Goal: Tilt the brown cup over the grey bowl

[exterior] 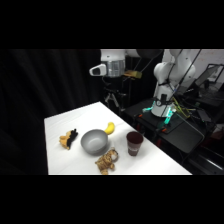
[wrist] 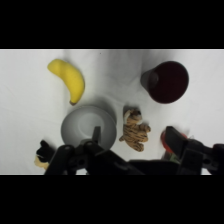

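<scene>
Hovering high above the white table (exterior: 65, 125), my gripper (wrist: 132, 142) hangs with its fingers spread apart and nothing between them; the brown cup (wrist: 167, 81) stands upright ahead of me and off toward my right finger, free of any contact, and the grey bowl (wrist: 87, 125) sits just in front of my left finger. My worry is the plush tiger toy (wrist: 134, 129), which lies between bowl and cup, directly under me: descending carelessly, I could snag it or shove it into the cup. The cup is a smooth, dark, tapered tumbler, wider at the rim, so a grip may slide along its slope and tip it before it reaches the bowl. The bowl looks matte, round and shallow. A curved yellow toy banana (wrist: 68, 80) lies beyond the bowl, clear of my route.
</scene>
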